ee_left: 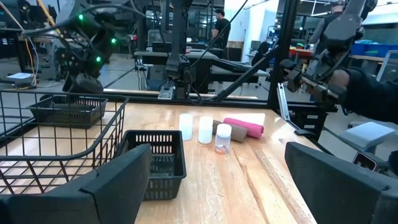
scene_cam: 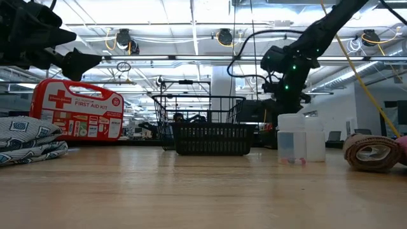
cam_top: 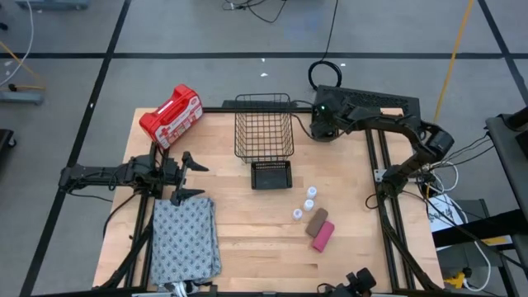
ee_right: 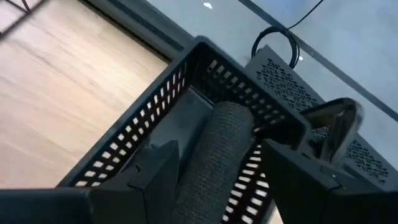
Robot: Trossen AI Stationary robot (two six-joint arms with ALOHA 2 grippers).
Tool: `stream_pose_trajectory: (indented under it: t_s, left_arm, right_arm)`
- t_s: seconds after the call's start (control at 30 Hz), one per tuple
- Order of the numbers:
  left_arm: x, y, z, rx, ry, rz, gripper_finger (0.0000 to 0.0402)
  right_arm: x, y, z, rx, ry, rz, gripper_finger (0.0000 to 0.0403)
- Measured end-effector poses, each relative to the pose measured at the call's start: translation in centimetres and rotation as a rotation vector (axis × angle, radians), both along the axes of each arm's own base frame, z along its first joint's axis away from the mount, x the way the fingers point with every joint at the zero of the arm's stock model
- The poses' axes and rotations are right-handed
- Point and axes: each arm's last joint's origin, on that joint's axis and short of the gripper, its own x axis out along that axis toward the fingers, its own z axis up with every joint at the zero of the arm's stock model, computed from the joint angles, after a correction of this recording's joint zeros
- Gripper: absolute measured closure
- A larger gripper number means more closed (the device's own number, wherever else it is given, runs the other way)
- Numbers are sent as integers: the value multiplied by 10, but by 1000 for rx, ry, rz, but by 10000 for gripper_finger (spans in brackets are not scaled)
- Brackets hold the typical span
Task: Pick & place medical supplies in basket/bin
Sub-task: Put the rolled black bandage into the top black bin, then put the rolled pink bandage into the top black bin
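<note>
**Grey cloth at left, vials and blocks at right, basket bare**

Grey dotted cloth (cam_top: 186,239) lies folded on the wooden table (cam_top: 247,247), at its front left corner. Just behind the cloth hangs the left gripper (cam_top: 202,181), its pincer spread wide and holding nothing, pointing toward the middle of the table. Behind that, at the back left corner, a red first aid kit (cam_top: 172,115) sits tilted.

At the middle of the back edge stands the black wire-mesh basket (cam_top: 264,124), with nothing showing inside it. Touching or just in front of it sits a small black slotted bin (cam_top: 271,174).

Right of centre, three white vials (cam_top: 309,203) stand in a short slanting row, close together. The brown block (cam_top: 316,220) lies just beside the front-most vial, and the pink block (cam_top: 322,236) lies against the brown one on its front side. All five are on the bare wood, well apart from the basket.

At the table's back edge, right of the basket, is the right gripper (cam_top: 389,180), with its arm reaching over from its base at the right. In its wrist view the fingers (ee_right: 155,171) stand apart; between them shows another black slotted bin (ee_right: 155,130) holding a dark grey roll (ee_right: 217,149). Whether the fingers touch that roll cannot be told.
</note>
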Motion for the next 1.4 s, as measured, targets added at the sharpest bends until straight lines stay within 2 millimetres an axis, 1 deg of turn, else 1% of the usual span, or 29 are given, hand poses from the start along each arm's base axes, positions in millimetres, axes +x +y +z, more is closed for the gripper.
stream_pose_trajectory:
  t_s: [0.13, 0.33, 0.43, 0.53, 0.8, 1.0, 1.13, 1.27, 1.4]
  left_arm:
    - [0, 0, 0, 0, 0, 0, 27]
    - [0, 0, 0, 0, 0, 0, 27]
    - [0, 0, 0, 0, 0, 0, 27]
    - [0, 0, 0, 0, 0, -1, 27]
    - [0, 0, 0, 0, 0, 0, 27]
    - [0, 0, 0, 0, 0, 0, 27]
    - [0, 0, 0, 0, 0, 0, 27]
    - [0, 0, 0, 0, 0, 0, 27]
    - [0, 0, 0, 0, 1, 0, 27]
  right_arm:
    - [4, -4, -9, -12, 46, 47, 187]
    - [6, -10, -25, -73, 218, 65, 188]
    - [5, -11, -29, -92, 284, 56, 190]
    - [3, -11, -27, -112, 328, 40, 189]
    - [-4, -7, -11, -172, 360, -21, 192]
    - [-7, -1, 0, -177, 291, -76, 191]
    - [-6, 10, 8, -161, 239, -96, 191]
    - [-2, 31, 20, -81, 117, -17, 191]
    - [4, 58, 42, -2, -67, 136, 191]
